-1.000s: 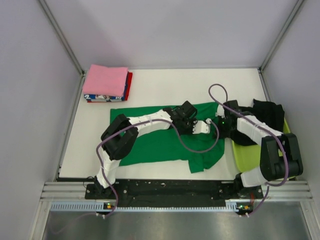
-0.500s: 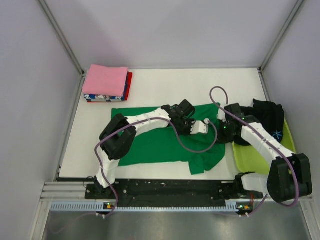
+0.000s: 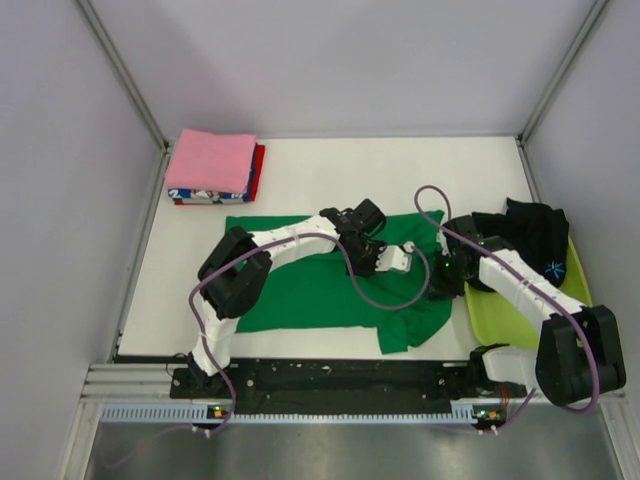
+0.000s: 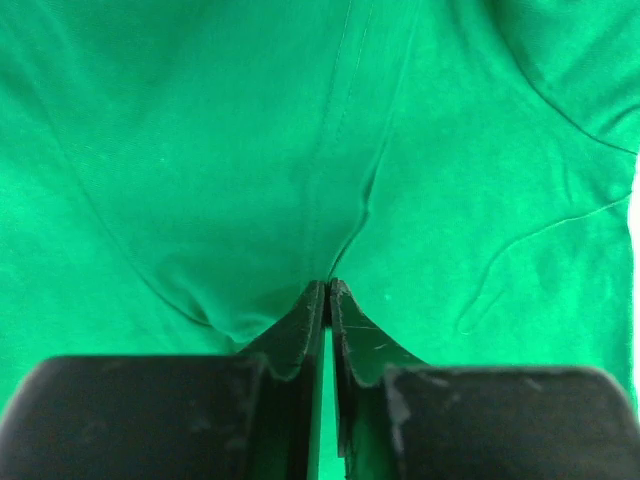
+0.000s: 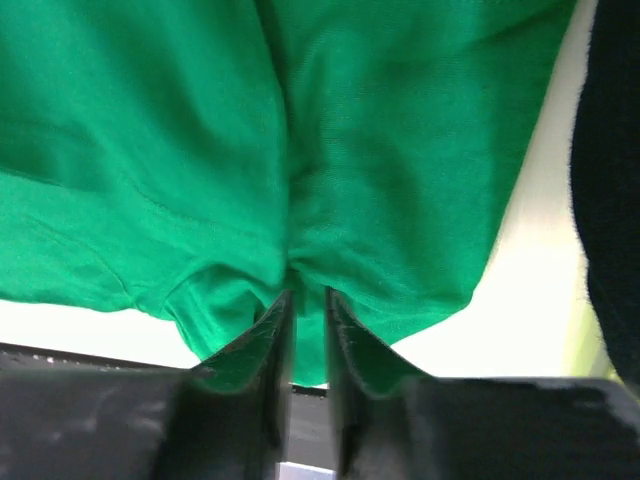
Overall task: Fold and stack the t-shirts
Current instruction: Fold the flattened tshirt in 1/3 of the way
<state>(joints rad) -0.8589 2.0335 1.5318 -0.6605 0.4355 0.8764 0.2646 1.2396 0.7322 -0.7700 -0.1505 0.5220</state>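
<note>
The green t-shirt lies spread on the white table, from centre toward 6 o'clock in the top view. It is flat along its 9 o'clock side and rumpled at its 3 o'clock end, where a sleeve trails toward 5 o'clock. The left gripper has its 2 fingers pressed together on a small pinch of this cloth, and creases fan out from the tips, which indicates tension. The right gripper is slightly open over a bunched fold near the shirt's edge, its fingers nearly meeting with no fabric held between them. Both grippers sit close together at the rumpled end. This is judged to be work on spreading that end and smoothing it flat. The cloth is a thin, matte knit, soft and limp, with a stitched seam showing in the left wrist view. The black t-shirt lies crumpled over the far rim of the lime-green tub, a smooth, rigid plastic tray at 3 o'clock. At 10 o'clock stands a square-edged stack with the pink t-shirt on top, the blue-white printed t-shirt beneath it and the red t-shirt lowest. Assessment: 3 garments folded, 2 outstanding.
</note>
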